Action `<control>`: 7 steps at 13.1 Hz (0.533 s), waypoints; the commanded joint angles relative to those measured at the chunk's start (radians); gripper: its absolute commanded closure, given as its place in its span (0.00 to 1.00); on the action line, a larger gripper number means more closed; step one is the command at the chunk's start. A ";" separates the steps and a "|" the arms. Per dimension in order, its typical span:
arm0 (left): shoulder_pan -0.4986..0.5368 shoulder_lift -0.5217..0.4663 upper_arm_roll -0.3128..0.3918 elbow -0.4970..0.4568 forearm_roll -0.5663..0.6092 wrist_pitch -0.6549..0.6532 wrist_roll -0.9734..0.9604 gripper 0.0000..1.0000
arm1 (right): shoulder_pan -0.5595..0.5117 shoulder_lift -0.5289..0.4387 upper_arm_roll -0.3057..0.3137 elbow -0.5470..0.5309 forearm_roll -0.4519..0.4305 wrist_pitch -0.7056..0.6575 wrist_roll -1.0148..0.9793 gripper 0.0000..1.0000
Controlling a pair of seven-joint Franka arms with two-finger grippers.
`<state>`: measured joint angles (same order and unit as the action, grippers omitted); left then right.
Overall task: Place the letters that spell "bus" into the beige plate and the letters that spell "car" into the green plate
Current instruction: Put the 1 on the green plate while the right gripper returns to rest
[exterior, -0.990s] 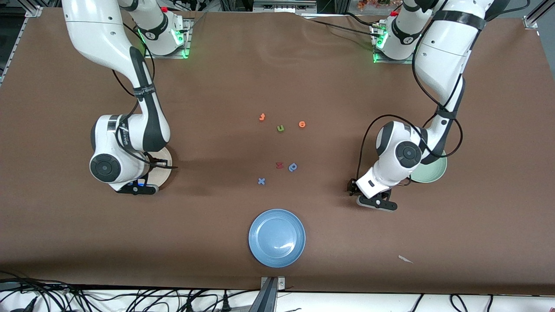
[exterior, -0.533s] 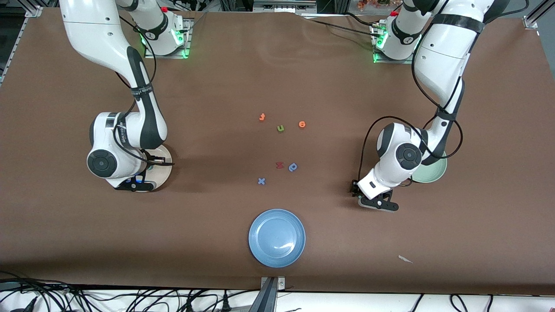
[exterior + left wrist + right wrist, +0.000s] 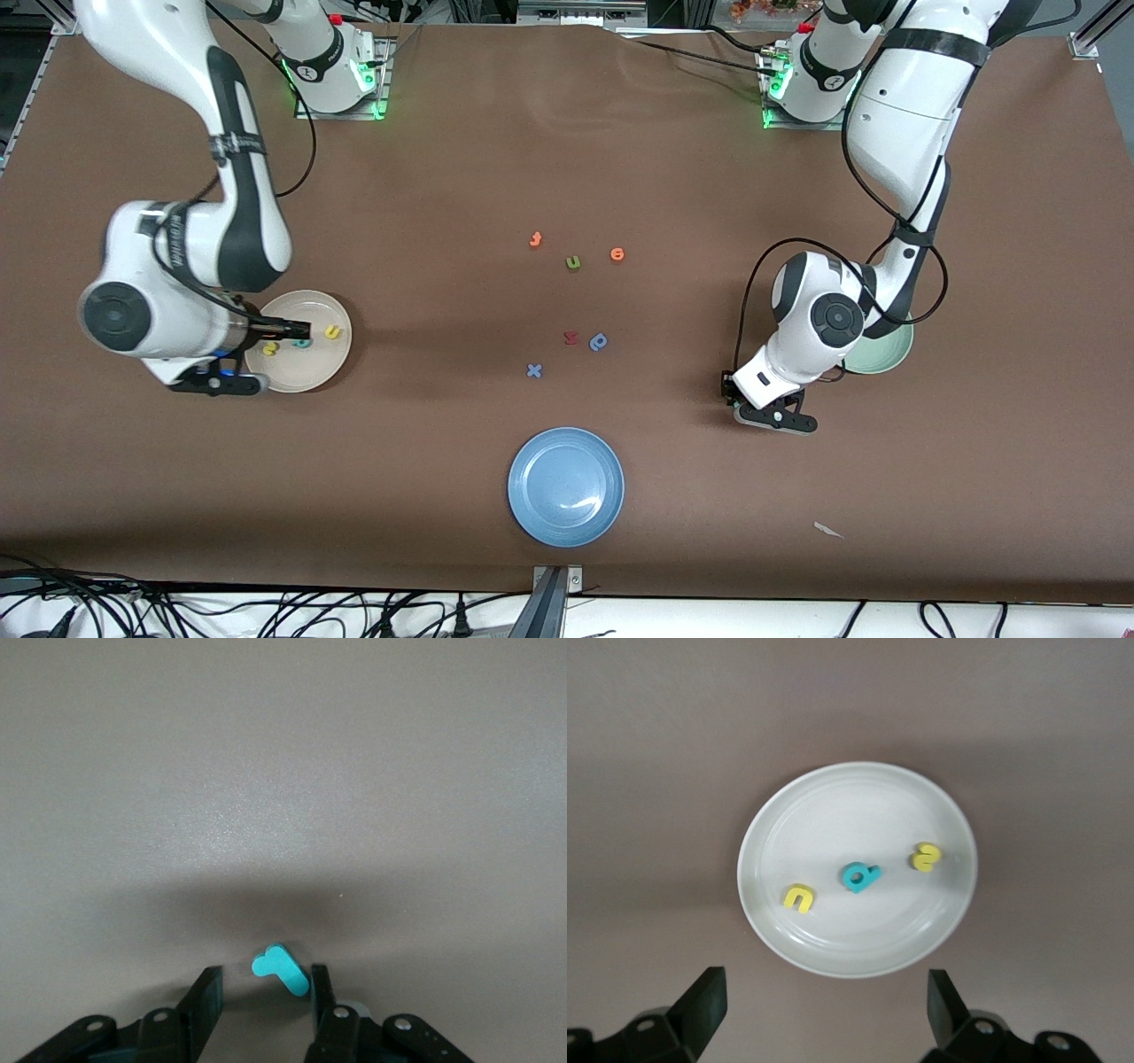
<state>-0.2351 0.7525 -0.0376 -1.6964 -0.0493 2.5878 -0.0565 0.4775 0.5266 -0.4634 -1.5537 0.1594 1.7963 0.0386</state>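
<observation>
While the blue plate (image 3: 565, 486) nearest the camera is left untouched, the left gripper (image 3: 263, 979) has been lowered to the table beside the green plate (image 3: 889, 361). It's half closed around a teal letter (image 3: 282, 968), probably the "r", which isn't pinched yet. The right gripper (image 3: 824, 985) has been lifted over the beige plate (image 3: 772, 831) and opened wide and empty. The yellow "u" (image 3: 799, 897), teal "b" (image 3: 860, 876) and yellow "s" (image 3: 926, 857) are dropped in, so "bus" looks done. The stray letters (image 3: 573, 261) farther off block nothing.

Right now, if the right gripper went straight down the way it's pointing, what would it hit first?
Probably the beige plate: the right gripper, open, hangs near its rim, the three letters lying farther in. Depth is unclear.
</observation>
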 commanded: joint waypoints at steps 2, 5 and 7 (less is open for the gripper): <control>-0.018 0.010 0.013 0.009 -0.014 -0.002 0.000 0.60 | -0.007 -0.014 -0.063 0.148 0.107 -0.113 -0.019 0.00; -0.018 0.010 0.015 0.009 -0.014 -0.002 0.000 0.76 | -0.007 -0.016 -0.115 0.251 0.127 -0.228 -0.023 0.00; -0.016 0.010 0.016 0.009 -0.014 -0.003 0.000 0.83 | -0.007 -0.026 -0.123 0.282 0.126 -0.251 -0.023 0.00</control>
<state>-0.2377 0.7520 -0.0334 -1.6942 -0.0493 2.5879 -0.0565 0.4750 0.5030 -0.5786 -1.3155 0.2643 1.5876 0.0302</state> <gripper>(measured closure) 0.797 0.000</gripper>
